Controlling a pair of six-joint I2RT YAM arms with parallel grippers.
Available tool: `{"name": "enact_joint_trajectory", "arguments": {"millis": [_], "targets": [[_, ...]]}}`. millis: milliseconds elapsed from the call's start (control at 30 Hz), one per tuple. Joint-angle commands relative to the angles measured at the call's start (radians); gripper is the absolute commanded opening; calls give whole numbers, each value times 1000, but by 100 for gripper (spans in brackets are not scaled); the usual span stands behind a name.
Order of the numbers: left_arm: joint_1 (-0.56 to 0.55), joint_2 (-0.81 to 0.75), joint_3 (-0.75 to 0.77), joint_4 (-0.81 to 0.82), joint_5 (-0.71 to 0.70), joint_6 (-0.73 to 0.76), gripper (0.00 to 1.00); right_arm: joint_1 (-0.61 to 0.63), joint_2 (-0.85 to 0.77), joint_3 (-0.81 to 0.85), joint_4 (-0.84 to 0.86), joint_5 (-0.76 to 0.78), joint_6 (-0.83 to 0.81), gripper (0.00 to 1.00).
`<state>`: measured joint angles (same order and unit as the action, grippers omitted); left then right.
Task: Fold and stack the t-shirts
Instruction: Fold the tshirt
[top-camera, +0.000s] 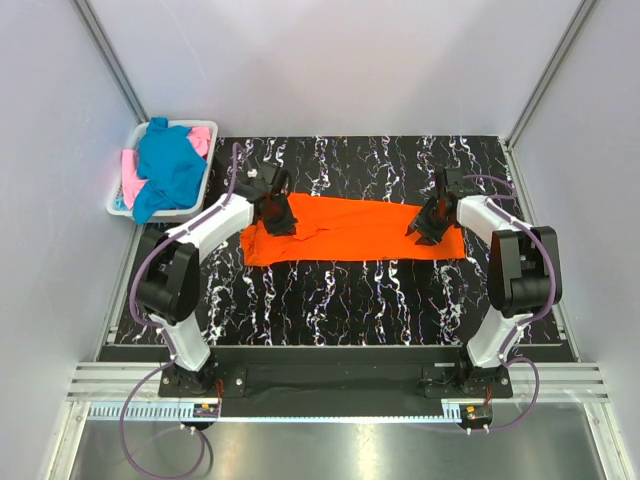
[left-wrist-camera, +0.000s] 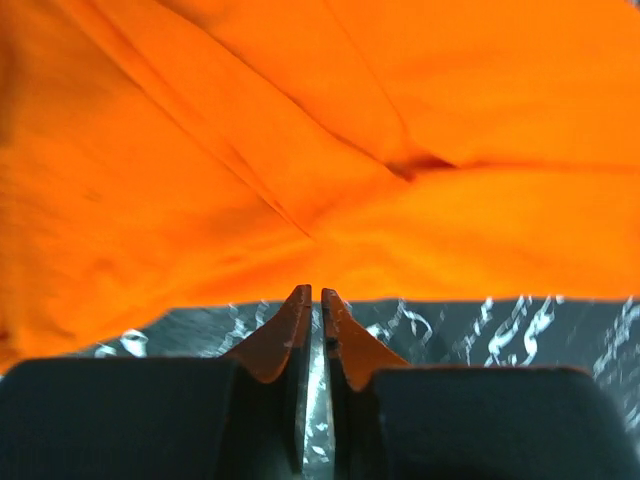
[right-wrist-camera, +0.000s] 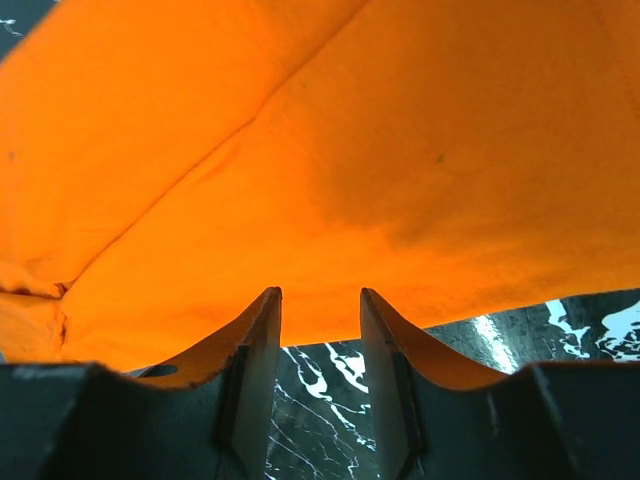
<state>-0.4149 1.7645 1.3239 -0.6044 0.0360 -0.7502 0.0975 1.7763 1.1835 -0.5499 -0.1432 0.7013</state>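
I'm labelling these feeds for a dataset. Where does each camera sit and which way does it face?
Top external: above and behind the bases, looking down on the table, orange t-shirt and basket; left arm and right arm show.
Left wrist: on the left arm, looking past its nearly closed left fingers at the shirt's edge.
Right wrist: on the right arm, looking past parted right fingers at the shirt.
Shared: all three show the orange t-shirt and table.

One overhead cam, two wrist cams
Top one looks down from the near side over the whole table (top-camera: 350, 300); wrist cams sit super close to the orange t-shirt (top-camera: 350, 230), which all three share.
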Motion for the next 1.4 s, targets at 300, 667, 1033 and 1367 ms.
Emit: {"name": "enact_joint_trajectory", "arguments": {"millis": [300, 667, 1033, 1367], "targets": [[-51, 125, 115, -17, -60, 9, 34, -1, -66, -36, 28, -9, 6, 44], [-53, 216, 195, -21, -102, 15, 20, -2, -63, -47, 31, -6, 1, 44], [-53, 205, 273, -41, -153, 51, 0, -2, -61, -39, 31, 2, 9, 44], [-55, 369, 512, 3, -62, 218, 0, -1, -57, -22, 30, 4, 12, 43]]}}
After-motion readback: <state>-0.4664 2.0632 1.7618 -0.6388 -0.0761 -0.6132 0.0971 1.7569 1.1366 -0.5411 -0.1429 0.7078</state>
